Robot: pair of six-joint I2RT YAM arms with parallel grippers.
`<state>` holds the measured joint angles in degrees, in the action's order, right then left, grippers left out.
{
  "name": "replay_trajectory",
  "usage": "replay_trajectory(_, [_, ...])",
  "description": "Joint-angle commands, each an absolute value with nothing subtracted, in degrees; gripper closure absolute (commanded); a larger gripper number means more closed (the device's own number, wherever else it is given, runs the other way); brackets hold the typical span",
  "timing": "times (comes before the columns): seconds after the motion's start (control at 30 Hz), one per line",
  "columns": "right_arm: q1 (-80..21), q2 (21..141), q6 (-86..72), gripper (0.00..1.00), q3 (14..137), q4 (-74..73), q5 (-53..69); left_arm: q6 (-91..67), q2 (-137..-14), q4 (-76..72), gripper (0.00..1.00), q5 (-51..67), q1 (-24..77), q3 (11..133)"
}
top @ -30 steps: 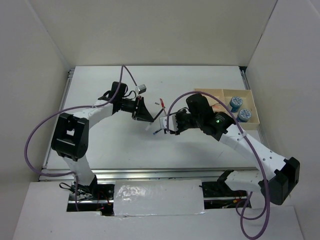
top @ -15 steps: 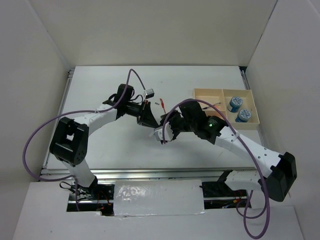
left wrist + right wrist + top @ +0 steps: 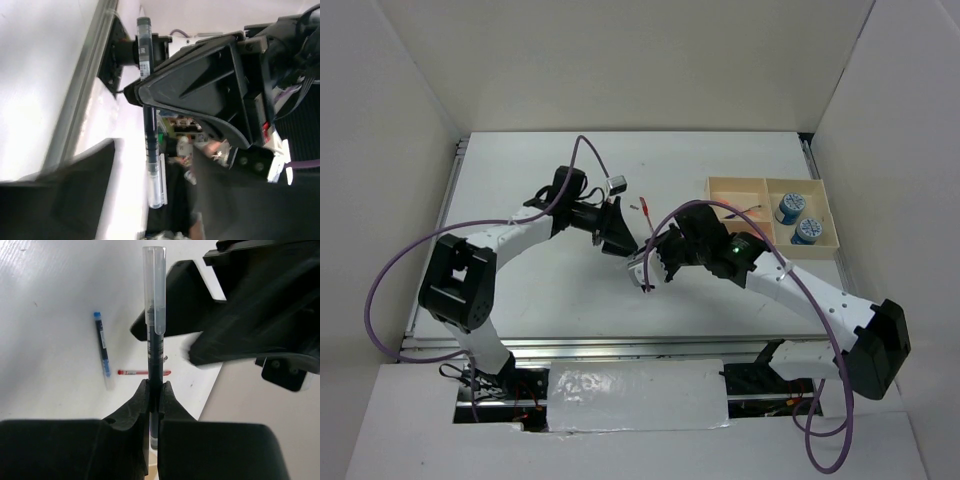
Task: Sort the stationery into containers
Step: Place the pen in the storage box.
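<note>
A dark blue pen (image 3: 154,340) with a clear cap stands pinched in my right gripper (image 3: 155,392), which is shut on its barrel. From above, that gripper (image 3: 649,268) hangs over the table's middle. My left gripper (image 3: 620,238) is right beside it, open. In the left wrist view the same pen (image 3: 149,125) runs between my wide-apart left fingers (image 3: 80,195) without touching them. A blue pen (image 3: 102,350) and a red pen (image 3: 144,372) lie on the white table below. The wooden tray (image 3: 765,181) at the right holds two blue-and-white rolls (image 3: 789,207).
A red pen (image 3: 642,207) lies on the table just behind the two grippers. Thin pens (image 3: 745,208) lie in the tray's left compartment. White walls close in the table on the left, back and right. Purple cables loop off both arms.
My right gripper has shut on the dark pen and my left gripper has opened and let go of it. Both arms closed in on each other over the table's middle.
</note>
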<state>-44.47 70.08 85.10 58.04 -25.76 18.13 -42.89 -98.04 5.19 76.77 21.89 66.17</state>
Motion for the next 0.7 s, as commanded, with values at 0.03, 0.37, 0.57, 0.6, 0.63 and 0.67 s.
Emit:
replay_trajectory(0.03, [-42.8, 67.1, 86.6, 1.00, 56.8, -25.7, 17.9, -38.4, -95.9, 9.2, 0.06, 74.8, 18.9, 69.3])
replay_trajectory(0.37, [-24.5, 69.3, 84.4, 1.00, 58.4, -31.9, 17.8, -39.0, -97.4, 10.3, 0.01, 64.5, 0.3, 81.3])
replay_trajectory(0.57, [-7.8, 86.7, 85.0, 1.00, 68.7, -32.7, 14.2, -32.2, -97.7, 16.0, 0.01, 60.4, 2.2, 77.6])
replay_trajectory(0.6, [-6.3, 88.3, 84.8, 1.00, 72.2, -32.9, 13.9, -31.9, -97.7, 15.9, 0.01, 59.3, 3.2, 77.1])
replay_trajectory(0.63, [-4.9, 90.2, 84.1, 1.00, 73.7, -33.4, 14.0, -31.6, -97.6, 16.2, 0.01, 58.9, 3.6, 76.3])
replay_trajectory(0.67, [-2.7, 93.4, 83.7, 1.00, 75.4, -33.6, 14.0, -31.7, -97.6, 16.0, 0.01, 58.8, 4.0, 75.8])
